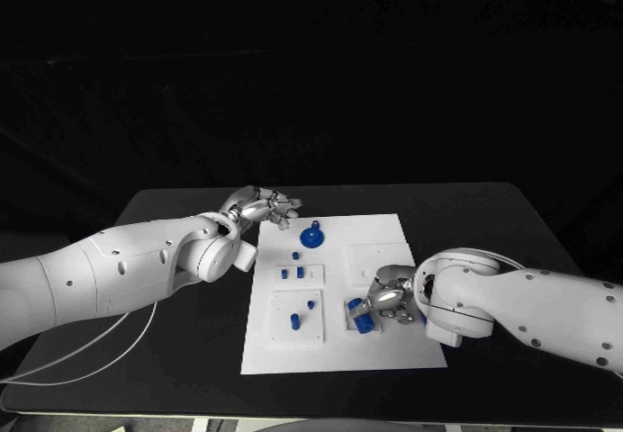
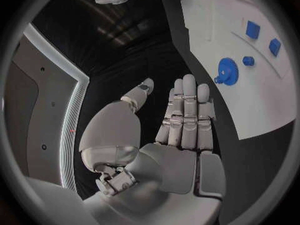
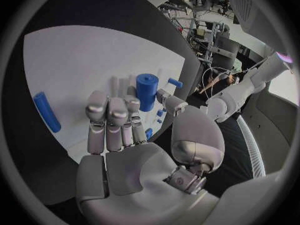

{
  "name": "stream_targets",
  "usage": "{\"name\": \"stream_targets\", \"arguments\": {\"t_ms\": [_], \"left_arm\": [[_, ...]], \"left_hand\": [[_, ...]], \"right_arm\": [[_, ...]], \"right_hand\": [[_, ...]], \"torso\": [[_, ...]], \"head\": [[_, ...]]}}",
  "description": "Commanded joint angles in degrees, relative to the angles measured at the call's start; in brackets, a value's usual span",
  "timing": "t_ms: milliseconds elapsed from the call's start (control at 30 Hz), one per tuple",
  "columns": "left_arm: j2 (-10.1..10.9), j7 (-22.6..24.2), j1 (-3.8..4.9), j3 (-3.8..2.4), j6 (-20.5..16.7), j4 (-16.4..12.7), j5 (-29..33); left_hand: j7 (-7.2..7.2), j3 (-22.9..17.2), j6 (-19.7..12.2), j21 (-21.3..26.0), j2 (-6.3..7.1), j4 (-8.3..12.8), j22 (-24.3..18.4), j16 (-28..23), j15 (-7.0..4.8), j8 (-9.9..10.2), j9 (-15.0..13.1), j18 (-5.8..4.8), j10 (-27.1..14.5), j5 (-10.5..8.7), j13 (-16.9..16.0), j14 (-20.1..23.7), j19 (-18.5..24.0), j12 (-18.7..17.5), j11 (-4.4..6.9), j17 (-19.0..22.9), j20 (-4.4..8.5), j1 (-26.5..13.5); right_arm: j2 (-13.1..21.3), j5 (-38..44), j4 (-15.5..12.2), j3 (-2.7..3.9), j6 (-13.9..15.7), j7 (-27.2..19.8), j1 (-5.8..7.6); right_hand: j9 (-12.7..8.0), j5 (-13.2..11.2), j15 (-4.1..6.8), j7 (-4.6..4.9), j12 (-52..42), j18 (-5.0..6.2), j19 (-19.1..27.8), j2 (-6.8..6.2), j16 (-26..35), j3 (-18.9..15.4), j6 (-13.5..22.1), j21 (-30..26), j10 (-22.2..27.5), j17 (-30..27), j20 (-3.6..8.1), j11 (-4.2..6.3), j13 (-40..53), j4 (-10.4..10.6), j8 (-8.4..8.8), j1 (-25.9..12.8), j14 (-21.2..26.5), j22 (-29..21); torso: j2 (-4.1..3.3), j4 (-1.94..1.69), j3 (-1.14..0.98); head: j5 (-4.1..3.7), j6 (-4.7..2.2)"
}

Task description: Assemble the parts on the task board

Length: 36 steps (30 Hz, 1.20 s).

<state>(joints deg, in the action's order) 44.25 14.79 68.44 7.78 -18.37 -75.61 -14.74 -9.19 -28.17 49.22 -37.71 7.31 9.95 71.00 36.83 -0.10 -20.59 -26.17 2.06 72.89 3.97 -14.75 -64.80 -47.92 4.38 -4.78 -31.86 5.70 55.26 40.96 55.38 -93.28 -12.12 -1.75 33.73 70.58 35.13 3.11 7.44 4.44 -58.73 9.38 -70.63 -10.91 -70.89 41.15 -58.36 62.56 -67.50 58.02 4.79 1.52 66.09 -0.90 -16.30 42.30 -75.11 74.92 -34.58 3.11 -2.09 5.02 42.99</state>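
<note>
While my right hand [image 1: 393, 300] hovers, fingers apart, over a blue cylinder [image 3: 147, 91] at the task board's [image 1: 390, 355] near right, my empty left hand [image 1: 264, 208] waits far left; a careless close could topple it.

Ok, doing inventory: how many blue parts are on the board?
8: gear and small piece at far end, two mid-board, two nearer, two by the right hand, which may hide more.

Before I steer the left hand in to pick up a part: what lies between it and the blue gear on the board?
Nothing: the left wrist view shows bare black table, then bare white task board, between the left hand and the blue gear.
</note>
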Motion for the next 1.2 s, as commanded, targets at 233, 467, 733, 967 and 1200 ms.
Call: {"name": "stream_targets", "arguments": {"t_ms": [233, 467, 733, 967, 1200], "left_arm": [[0.0, 0.1, 0.04, -0.05, 0.7, -0.2, 0.3], [0.0, 0.1, 0.04, -0.05, 0.7, -0.2, 0.3], [0.2, 0.0, 0.05, -0.05, 0.6, -0.2, 0.3], [0.1, -0.1, 0.04, -0.05, 0.7, -0.1, 0.2], [0.1, -0.1, 0.04, -0.05, 0.7, 0.0, 0.2]], "left_hand": [[0.08, 0.3, -0.4, 0.4, -0.3, 0.0, 0.1, -0.3, -0.01, -0.2, 0.1, 0.62, -0.2, 0.09, 0.1, -0.3, -0.4, -0.2, -0.19, -0.1, 0.03, -0.4], [0.06, 0.3, -0.4, 0.4, -0.28, 0.0, 0.1, -0.4, 0.01, -0.2, 0.1, 0.61, -0.2, 0.08, 0.1, -0.3, -0.4, -0.2, -0.22, -0.2, 0.02, -0.5], [0.06, 0.3, -0.4, 0.4, -0.29, 0.0, 0.1, -0.5, 0.02, -0.2, 0.1, 0.62, -0.3, 0.08, 0.1, -0.3, -0.4, -0.2, -0.22, -0.2, 0.02, -0.5], [0.07, 0.3, -0.4, 0.5, -0.33, 0.0, 0.1, -0.5, 0.02, -0.2, 0.2, 0.62, -0.3, 0.09, 0.1, -0.3, -0.4, -0.2, -0.22, -0.2, 0.02, -0.5], [0.07, 0.3, -0.4, 0.5, -0.38, 0.0, 0.2, -0.5, 0.02, -0.2, 0.2, 0.62, -0.3, 0.1, 0.1, -0.3, -0.4, -0.2, -0.22, -0.3, 0.02, -0.5]], "right_arm": [[0.1, 1.0, -0.1, -0.07, -0.6, -0.6, -0.16], [0.7, 1.0, -0.6, -0.07, -0.9, -1.1, -0.17], [2.9, 1.3, -2.6, -0.07, -2.8, -4.2, -0.17], [4.6, 1.5, -4.1, -0.04, -2.7, -4.1, -0.17], [4.9, 1.4, -3.8, -0.04, -3.9, -4.0, -0.17]], "right_hand": [[0.6, -0.2, 0.39, 0.24, 0.5, 5.62, 0.8, -0.41, 0.4, -10.2, 0.0, -0.1, 0.3, 0.4, 0.64, 0.24, 0.2, -0.4, 0.46, -5.8, 0.6, 0.8], [0.9, -0.3, 0.82, -0.14, 0.7, 5.62, 2.2, 2.24, 0.5, -17.7, 0.1, -0.6, 0.7, 0.7, 1.94, 0.61, 0.4, -3.8, 0.7, -9.0, 1.0, 0.9], [1.0, -0.3, 0.79, -0.1, 0.8, 5.62, 1.9, 3.88, 0.6, -19.1, 0.0, -0.5, 0.5, 0.7, 2.23, 0.57, 0.4, -8.6, 0.9, -6.0, 0.9, 0.8], [1.0, -0.3, 0.65, 0.01, 0.9, 5.62, 1.5, 4.54, 0.8, -19.3, -0.2, -0.7, 0.3, 0.7, 1.87, 0.45, 0.4, -12.5, 1.07, -3.2, 0.7, 0.6], [1.0, -0.3, 0.67, -0.02, 0.9, 5.62, 1.1, 5.68, 0.9, -18.2, -0.5, -0.7, 0.1, 0.7, 1.71, 0.48, 0.4, -13.8, 1.11, -1.4, 0.5, 0.5]], "torso": [[0.03, 0.01, -0.01], [0.03, 0.03, -0.04], [-0.01, 0.02, -0.08], [0.04, 0.06, -0.08], [0.01, 0.05, -0.06]], "head": [[0.06, 0.08], [0.14, 0.13], [0.2, 0.1], [0.31, 0.19], [0.24, 0.15]]}}
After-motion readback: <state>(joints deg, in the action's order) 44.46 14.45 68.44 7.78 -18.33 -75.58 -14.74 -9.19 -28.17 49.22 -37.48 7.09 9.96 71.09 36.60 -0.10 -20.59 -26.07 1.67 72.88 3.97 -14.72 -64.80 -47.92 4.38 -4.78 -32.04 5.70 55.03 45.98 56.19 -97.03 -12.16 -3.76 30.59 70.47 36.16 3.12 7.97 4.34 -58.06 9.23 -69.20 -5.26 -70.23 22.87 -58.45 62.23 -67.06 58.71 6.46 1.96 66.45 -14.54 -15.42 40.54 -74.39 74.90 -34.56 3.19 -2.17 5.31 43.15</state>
